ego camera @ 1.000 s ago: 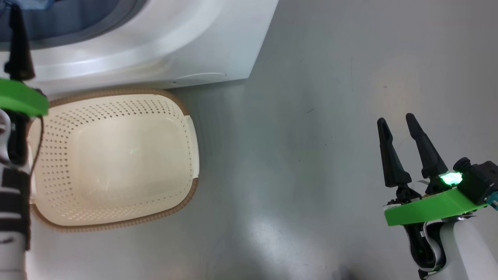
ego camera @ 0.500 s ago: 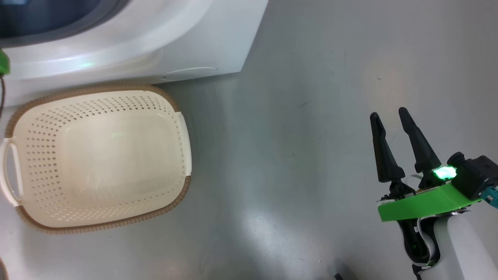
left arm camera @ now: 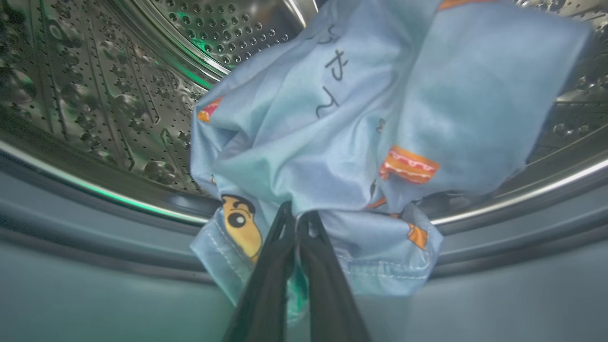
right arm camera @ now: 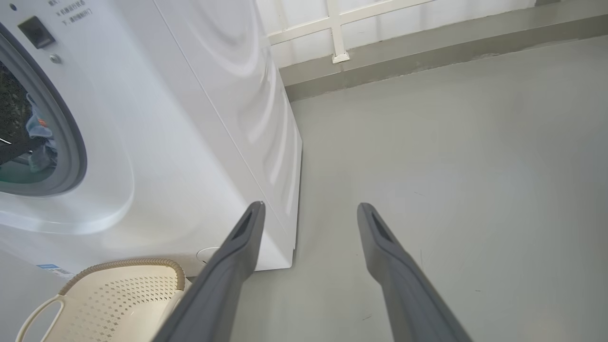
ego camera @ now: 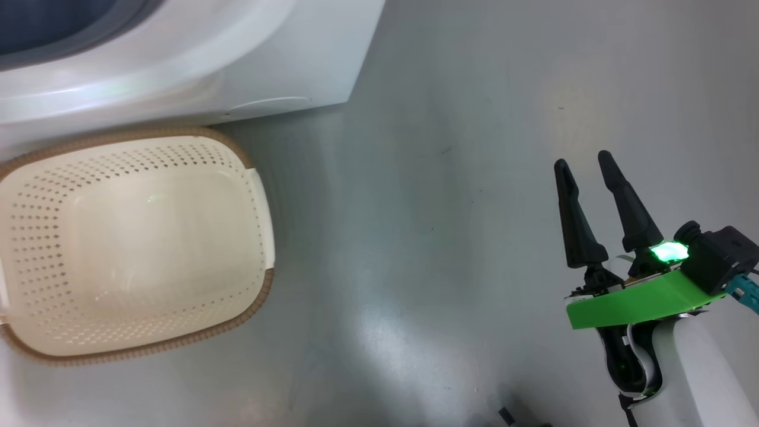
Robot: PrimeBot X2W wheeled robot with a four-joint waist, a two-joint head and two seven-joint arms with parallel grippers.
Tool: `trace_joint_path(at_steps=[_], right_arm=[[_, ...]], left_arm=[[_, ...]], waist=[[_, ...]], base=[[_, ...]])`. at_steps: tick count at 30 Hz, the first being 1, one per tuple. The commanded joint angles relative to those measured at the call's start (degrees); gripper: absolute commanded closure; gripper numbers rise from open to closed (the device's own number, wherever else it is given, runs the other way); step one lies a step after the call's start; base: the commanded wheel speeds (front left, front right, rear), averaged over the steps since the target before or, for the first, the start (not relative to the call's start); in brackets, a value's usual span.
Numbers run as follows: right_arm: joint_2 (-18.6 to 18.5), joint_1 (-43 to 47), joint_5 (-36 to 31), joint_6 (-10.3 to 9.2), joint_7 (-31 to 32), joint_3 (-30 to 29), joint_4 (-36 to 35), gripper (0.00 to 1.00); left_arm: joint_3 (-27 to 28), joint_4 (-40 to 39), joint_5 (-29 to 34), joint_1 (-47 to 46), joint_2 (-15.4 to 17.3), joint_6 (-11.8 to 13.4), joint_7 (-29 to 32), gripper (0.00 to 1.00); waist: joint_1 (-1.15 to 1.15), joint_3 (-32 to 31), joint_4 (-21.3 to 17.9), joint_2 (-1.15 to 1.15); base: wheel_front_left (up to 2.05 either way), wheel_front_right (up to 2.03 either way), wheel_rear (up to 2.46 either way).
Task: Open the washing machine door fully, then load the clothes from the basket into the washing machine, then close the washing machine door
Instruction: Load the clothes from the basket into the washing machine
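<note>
Head view: basket [ego camera: 35,249] lies lengthwise along washing machine [ego camera: 237,53].

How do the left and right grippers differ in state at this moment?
The left gripper is shut, pinching the clothes at the washing machine drum mouth; the right gripper is open and empty. The left reaches into the machine; the right hangs over the floor. Both have long dark fingers.
</note>
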Motion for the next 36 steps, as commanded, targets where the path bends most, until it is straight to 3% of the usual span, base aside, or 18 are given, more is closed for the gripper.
trace_joint_path(at_steps=[1, 9, 14, 15, 16, 17, 18, 25, 36], right_arm=[[0.26, 0.43, 0.2, 0.16, -0.27, 1.69, -1.29, 0.0], [0.77, 0.19, 0.57, 0.16, -0.27, 2.13, -1.28, 0.0], [1.12, 0.09, 0.62, 0.16, -0.27, 1.97, -1.49, 0.0], [1.22, 0.08, 0.62, 0.16, -0.27, 1.92, -1.51, 0.0], [1.33, 0.06, 0.62, 0.16, -0.27, 1.81, -1.52, 0.0], [1.41, 0.06, 0.61, 0.16, -0.27, 1.73, -1.53, 0.0], [1.5, 0.05, 0.59, 0.16, -0.27, 1.67, -1.51, 0.0], [1.84, 0.08, 0.41, 0.16, -0.27, 1.37, -1.3, 0.0], [0.48, 0.63, 0.0, 0.16, -0.27, 1.24, -1.06, 0.0]], left_arm=[[0.04, 0.01, 0.88, -1.78, 3.31, -0.16, -0.24, 1.0], [-1.4, 0.06, 0.83, -6.39, 4.07, -1.62, -0.99, 1.0], [-2.27, -3.93, 0.66, -7.78, 4.12, -2.25, -1.33, 1.0], [-2.36, -4.38, 0.63, -7.59, 4.19, -2.3, -1.34, 0.95], [-2.42, -4.59, 0.59, -7.28, 4.28, -2.33, -1.34, 0.6], [-2.43, -4.67, 0.55, -6.98, 4.38, -2.35, -1.35, 0.36], [-2.21, -5.03, 0.35, -6.74, 4.48, -2.35, -1.35, 0.0], [-0.12, -7.4, -1.31, -3.58, 4.09, -1.67, -1.36, 0.0], [3.93, -14.48, -3.89, 5.88, 0.4, -1.88, -1.36, 0.0]], waist=[[0.0, 0.18, -0.82, 0.0], [0.0, 0.95, -3.04, 0.0], [0.0, 1.5, -4.09, 0.0], [0.0, 1.59, -4.24, 0.0], [0.0, 1.64, -4.34, 0.0], [0.0, 1.69, -4.38, 0.0], [0.0, 1.72, -4.39, 0.0], [0.0, 1.09, -3.42, 0.0], [0.0, -1.55, -0.47, 0.0]], base=[[0.0, 0.0, 0.0], [0.0, 0.0, 0.0], [0.0, 0.0, 0.0], [0.0, 0.0, 0.0], [0.0, 0.0, 0.0], [0.0, 0.0, 0.0], [0.0, 0.0, 0.0], [0.0, 0.0, 0.0], [0.0, 0.0, 0.0]])
